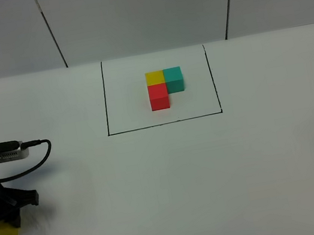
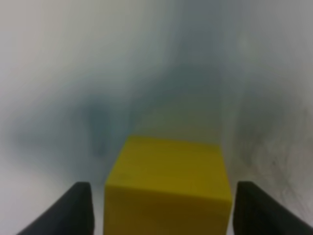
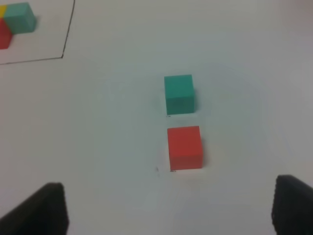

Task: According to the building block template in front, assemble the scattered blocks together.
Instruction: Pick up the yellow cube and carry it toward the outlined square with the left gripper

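Lower left, the left gripper (image 1: 4, 222) has its fingers (image 2: 78, 210) astride the small matte yellow cube (image 2: 168, 186), slim gaps showing; uneven closing may skew it.

A plain white tabletop (image 1: 156, 184) lies under the left gripper (image 1: 4, 222) and spreads out from it on every side. Faint grey scuff marks (image 1: 42, 226) show on the surface just beside that gripper. Well beyond it, at the table's far edge, stands a pale grey wall (image 1: 138, 11) of flat panels, divided by two thin dark seams (image 1: 51, 32).
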{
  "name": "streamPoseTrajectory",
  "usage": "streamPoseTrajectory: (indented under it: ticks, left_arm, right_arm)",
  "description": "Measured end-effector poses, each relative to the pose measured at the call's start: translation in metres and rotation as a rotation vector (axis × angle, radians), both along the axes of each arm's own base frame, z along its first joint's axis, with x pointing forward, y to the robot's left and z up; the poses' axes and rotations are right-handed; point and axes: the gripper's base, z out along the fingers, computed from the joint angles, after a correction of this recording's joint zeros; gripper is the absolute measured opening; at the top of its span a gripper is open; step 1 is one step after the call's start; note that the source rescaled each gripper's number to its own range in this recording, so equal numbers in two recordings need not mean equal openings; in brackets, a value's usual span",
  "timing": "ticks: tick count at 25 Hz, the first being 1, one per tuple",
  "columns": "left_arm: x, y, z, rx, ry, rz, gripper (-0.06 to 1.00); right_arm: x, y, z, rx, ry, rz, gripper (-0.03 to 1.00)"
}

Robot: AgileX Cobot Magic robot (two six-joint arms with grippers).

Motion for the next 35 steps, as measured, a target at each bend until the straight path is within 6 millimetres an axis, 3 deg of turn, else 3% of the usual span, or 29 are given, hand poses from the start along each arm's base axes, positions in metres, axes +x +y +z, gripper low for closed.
streamPoseTrajectory:
  ticks: [2,9,14,18,26,35]
  left_arm:
    - [0.000,0.000,0.000,0.000,0.000,0.001,0.01]
    - [0.006,0.000,0.003,0.011,-0.021,-0.086,0.00]
    - [0.017,-0.012,0.016,-0.011,-0.005,-0.298,0.00]
    - [0.021,-0.040,0.024,-0.101,-0.004,-0.523,0.00]
    - [0.020,-0.116,0.043,-0.229,-0.072,-1.020,0.00]
    - [0.032,-0.189,0.079,-0.205,-0.131,-1.263,0.00]
  right_arm:
    - [0.000,0.000,0.000,0.000,0.000,0.000,0.71]
    - [0.000,0.000,0.000,0.000,0.000,0.000,0.71]
    - [0.000,0.000,0.000,0.000,0.000,0.000,0.71]
    - [0.000,0.000,0.000,0.000,0.000,0.000,0.71]
    - [0.000,0.000,0.000,0.000,0.000,0.000,0.71]
    - [0.000,0.000,0.000,0.000,0.000,0.000,0.71]
